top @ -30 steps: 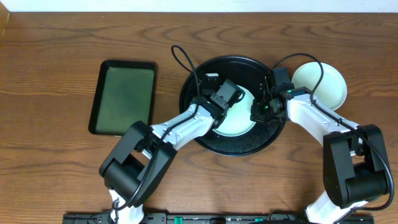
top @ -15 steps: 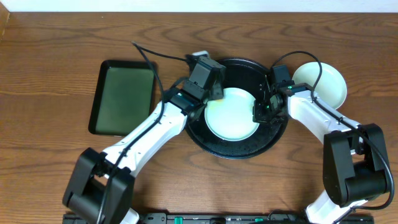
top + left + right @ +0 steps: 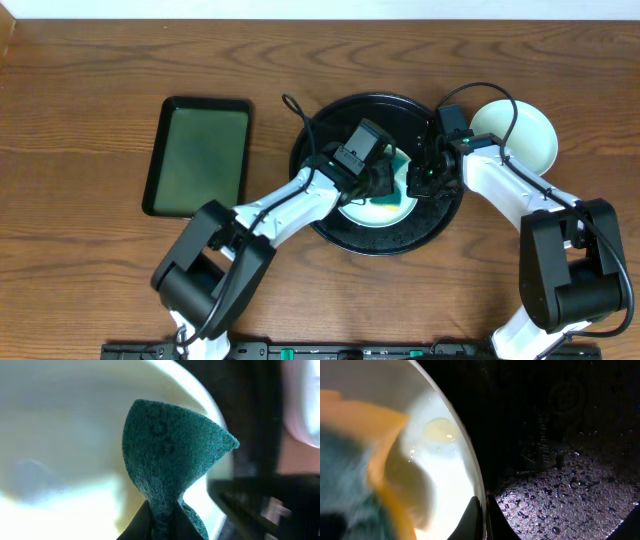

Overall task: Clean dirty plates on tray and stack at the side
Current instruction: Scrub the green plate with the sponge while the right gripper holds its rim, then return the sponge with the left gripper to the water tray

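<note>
- Green sponge (image 3: 170, 465) is clenched in the left tool (image 3: 161, 519), low over the plate (image 3: 390, 212) on the tray (image 3: 385, 240).
- Right tool (image 3: 482, 512) pinches that plate's right rim; hard scrubbing could pull the glossy edge free.
- Strokes toward the right could knock the tools together.
- Second plate (image 3: 530, 135) sits on the surface (image 3: 100, 270), just right of the tray.

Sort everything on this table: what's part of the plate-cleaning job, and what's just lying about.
Job in hand:
round black tray
plate on it, rim pinched by the right gripper
green scouring pad, held in the left gripper
plate beside the tray

Lying about:
rectangular tray with green inside
</note>
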### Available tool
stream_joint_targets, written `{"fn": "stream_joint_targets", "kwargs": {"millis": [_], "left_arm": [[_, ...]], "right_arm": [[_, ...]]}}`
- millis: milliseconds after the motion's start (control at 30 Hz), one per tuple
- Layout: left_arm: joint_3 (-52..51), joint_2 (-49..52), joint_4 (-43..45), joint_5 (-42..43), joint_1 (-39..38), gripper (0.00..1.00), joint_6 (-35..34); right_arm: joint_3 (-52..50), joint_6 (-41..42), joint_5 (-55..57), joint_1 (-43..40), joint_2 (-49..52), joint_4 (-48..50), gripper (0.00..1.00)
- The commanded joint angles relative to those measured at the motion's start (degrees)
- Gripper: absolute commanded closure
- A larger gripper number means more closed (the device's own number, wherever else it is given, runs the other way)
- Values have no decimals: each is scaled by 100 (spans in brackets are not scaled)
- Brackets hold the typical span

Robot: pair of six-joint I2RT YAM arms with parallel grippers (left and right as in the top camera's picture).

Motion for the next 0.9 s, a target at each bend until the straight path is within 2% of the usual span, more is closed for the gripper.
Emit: {"fn": "stream_joint_targets", "kwargs": {"millis": [0,233,367,433,700,867], "left_arm": [[-28,125,-81,-817,26,92,94],[-28,142,-782,-3399,39,92,404],[-28,101,-1043,-4411,39,92,407],[-28,-15,-1132,-4618,39,93,407],[-28,-1176,-1143,-4579,98,92,402],[-28,-1969,-1165,-4533,452,92,409]], "right_arm": [[90,-177,96,-44,81,-39,99],[90,-197,98,-44,81,-63,99],[90,-240,101,-48,81,-55,99],[92,-354,98,-42,81,-35,99],[345,-625,96,-2,-76,-136,99],[811,-1231,127,-4,-275,-511,99]]}}
